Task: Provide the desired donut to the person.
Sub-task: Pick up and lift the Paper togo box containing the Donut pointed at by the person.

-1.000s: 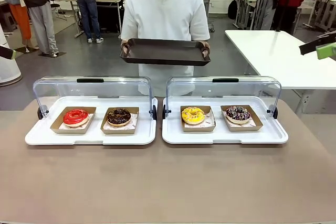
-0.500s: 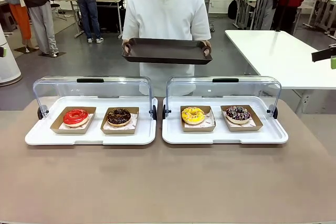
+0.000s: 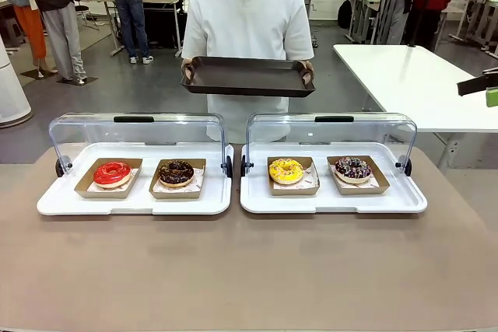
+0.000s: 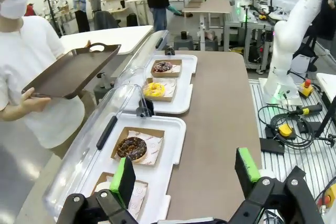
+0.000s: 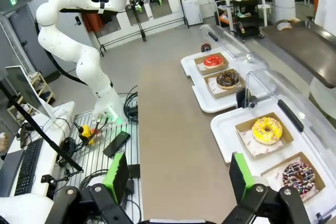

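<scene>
The person (image 3: 247, 25) in a white T-shirt stands at the far side holding a dark empty tray (image 3: 247, 77) in both hands. Four donuts lie in brown paper boxes: red (image 3: 112, 172), chocolate (image 3: 176, 172), yellow (image 3: 285, 169), and dark with sprinkles (image 3: 353, 167). My left gripper (image 4: 185, 174) hangs open high over the table's left end, to the left of the donuts. Open too, my right gripper (image 5: 178, 176) floats off the right end, with the yellow donut (image 5: 267, 130) ahead of it. A tip of the right gripper (image 3: 489, 89) pokes in at the picture's right edge.
The donuts rest on two white serving trays (image 3: 58, 201) (image 3: 408, 200), each with its clear lid (image 3: 136, 131) raised at the back. A white table (image 3: 412, 75) stands behind on the right. Bystanders are farther off. The brown table's near half (image 3: 249, 270) is bare.
The left gripper's tip has left the picture's left edge. My right gripper has drawn back toward the right edge. The person has shifted the tray slightly.
</scene>
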`<state>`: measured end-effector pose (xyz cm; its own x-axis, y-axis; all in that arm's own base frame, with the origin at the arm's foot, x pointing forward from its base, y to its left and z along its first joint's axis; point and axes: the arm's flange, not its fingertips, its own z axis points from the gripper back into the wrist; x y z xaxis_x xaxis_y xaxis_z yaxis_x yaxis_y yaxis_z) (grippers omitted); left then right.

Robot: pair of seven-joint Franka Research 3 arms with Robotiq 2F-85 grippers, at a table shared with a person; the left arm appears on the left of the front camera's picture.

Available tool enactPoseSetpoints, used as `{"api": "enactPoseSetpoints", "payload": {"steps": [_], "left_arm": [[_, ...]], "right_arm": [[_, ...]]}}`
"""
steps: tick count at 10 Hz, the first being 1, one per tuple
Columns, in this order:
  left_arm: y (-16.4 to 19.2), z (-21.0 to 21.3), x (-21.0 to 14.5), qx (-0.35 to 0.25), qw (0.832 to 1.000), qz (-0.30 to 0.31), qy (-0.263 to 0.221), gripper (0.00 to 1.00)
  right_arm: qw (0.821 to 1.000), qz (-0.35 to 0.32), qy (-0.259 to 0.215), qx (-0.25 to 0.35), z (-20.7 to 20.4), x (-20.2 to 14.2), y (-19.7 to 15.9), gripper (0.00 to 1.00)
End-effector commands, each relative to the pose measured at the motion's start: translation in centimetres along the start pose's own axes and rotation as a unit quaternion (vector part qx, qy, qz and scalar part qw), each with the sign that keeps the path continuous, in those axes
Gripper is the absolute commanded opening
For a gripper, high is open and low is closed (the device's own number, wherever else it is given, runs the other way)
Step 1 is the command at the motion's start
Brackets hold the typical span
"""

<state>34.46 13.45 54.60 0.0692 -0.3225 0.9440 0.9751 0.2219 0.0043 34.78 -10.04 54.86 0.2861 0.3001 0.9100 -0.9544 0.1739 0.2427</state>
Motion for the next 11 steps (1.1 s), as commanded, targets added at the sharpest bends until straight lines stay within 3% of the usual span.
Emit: {"api": "enactPoseSetpoints", "payload": {"steps": [1, 11], "left_arm": [[-0.26, -0.53, 0.12, 0.015, 1.000, -0.009, -0.001, 1.00], [-0.07, 0.19, 0.00, 0.005, 1.000, 0.001, 0.004, 1.00]], "right_arm": [[1.000, 0.012, -0.009, 0.005, 0.06, 0.39, -0.19, 1.00], [1.000, 0.000, 0.001, 0.000, -0.05, 0.03, 0.04, 1.00]]}}
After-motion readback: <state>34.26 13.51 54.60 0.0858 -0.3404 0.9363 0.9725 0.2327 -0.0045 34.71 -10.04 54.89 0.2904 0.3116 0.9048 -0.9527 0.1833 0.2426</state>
